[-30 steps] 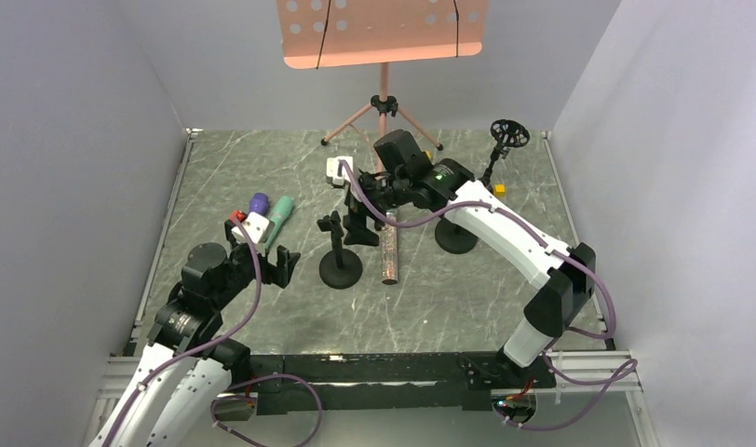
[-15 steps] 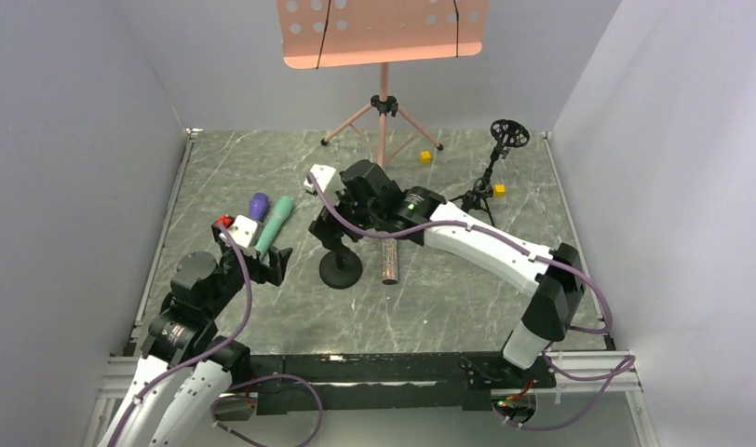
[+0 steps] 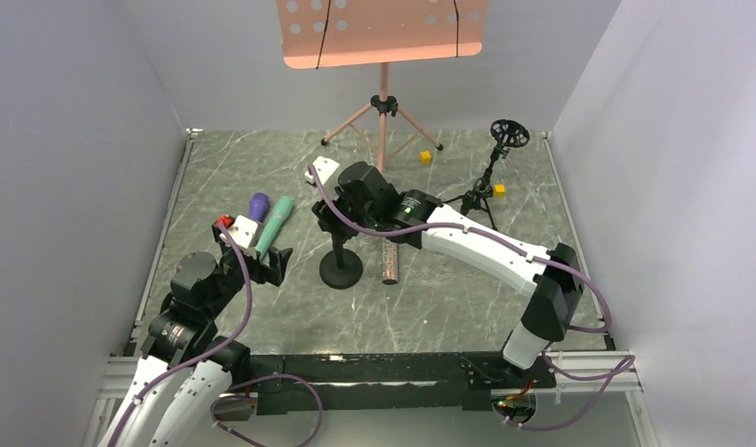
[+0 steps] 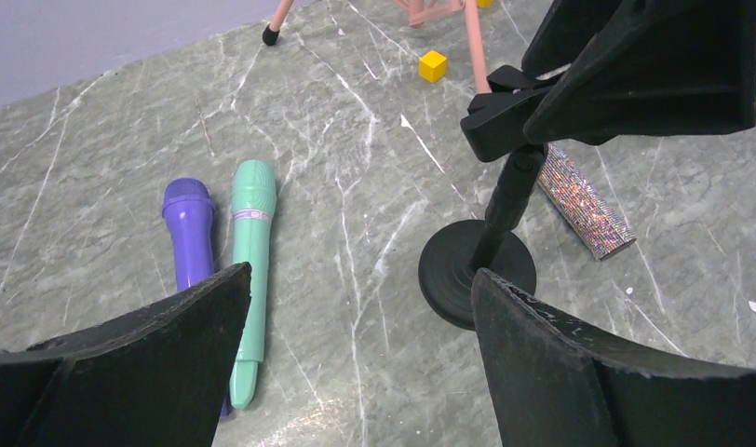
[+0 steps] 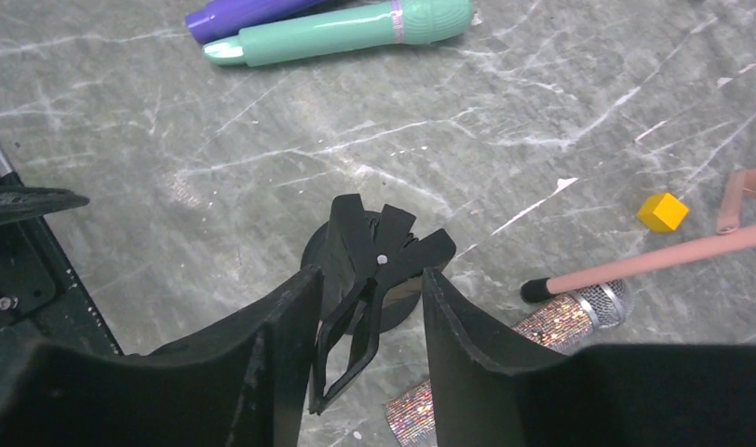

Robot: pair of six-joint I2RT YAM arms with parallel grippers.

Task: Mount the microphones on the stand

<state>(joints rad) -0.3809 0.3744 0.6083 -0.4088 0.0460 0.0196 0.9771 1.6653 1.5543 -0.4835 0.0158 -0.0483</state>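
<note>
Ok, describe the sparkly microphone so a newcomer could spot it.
Start at the pink music stand at the back and come forward to the small black stand. The sparkly microphone lies right of its round base. Unlike the green one and the purple one, side by side at the left, it glitters.

A salmon-pink music stand stands at the far edge of the grey-green marbled table, its perforated desk raised on a thin pole above three splayed legs. One small yellow cube lies just beside the stand's right foot, and a second yellow cube lies further to the right and nearer. Plain pale grey walls enclose the table on three sides.
</note>
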